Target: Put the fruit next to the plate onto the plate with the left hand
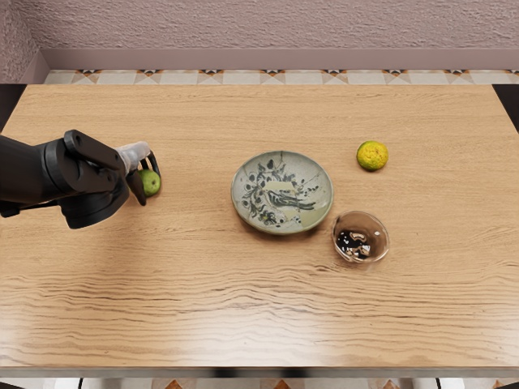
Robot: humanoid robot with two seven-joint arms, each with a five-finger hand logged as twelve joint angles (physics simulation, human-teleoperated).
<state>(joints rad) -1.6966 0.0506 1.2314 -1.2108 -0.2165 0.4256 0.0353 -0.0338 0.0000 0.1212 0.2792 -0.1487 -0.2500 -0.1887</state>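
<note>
A small green fruit (152,181) lies left of the plate, about a hand's width from it. My left hand (142,172) comes in from the left edge and its fingers curl around the fruit. The patterned plate (282,192), pale with a dark bird and leaf drawing, sits at the table's middle with nothing on it. Whether the fruit rests on the wood or is lifted off it I cannot tell.
A yellow bumpy fruit (372,156) lies right of the plate, further back. A small glass bowl (361,237) with dark contents stands at the plate's front right. The wooden table (243,308) ends short of a wall behind.
</note>
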